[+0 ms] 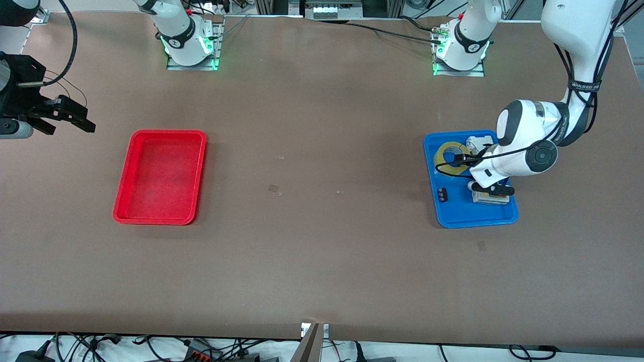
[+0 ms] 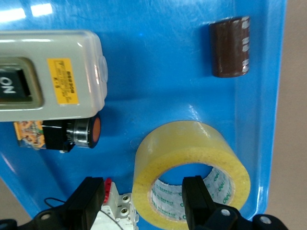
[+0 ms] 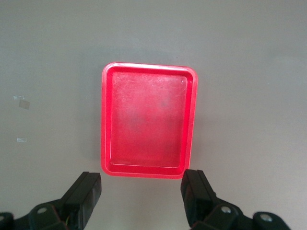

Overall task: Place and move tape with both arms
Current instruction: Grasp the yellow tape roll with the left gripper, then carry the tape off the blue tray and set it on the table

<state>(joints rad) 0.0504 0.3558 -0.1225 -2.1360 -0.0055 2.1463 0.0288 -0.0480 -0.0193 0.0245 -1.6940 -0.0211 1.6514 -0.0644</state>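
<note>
The yellow tape roll (image 1: 446, 153) lies flat in the blue tray (image 1: 455, 213) at the left arm's end of the table. In the left wrist view the tape (image 2: 165, 158) lies between my left gripper's fingers. My left gripper (image 2: 144, 201) is open and low over the tray (image 2: 158, 57), with one finger (image 2: 197, 196) in the roll's hole and the other outside its wall. In the front view the left gripper (image 1: 465, 161) is mostly hidden under its wrist. My right gripper (image 1: 68, 128) is open and empty, held above the table beside the red tray (image 1: 123, 201); it shows in its own view too (image 3: 143, 201).
The blue tray also holds a grey switch box (image 2: 48, 76), a brown cylinder (image 2: 230, 46), a black part with an orange end (image 2: 81, 132) and a white terminal block (image 2: 117, 211) right beside the tape. The red tray (image 3: 105, 120) holds nothing.
</note>
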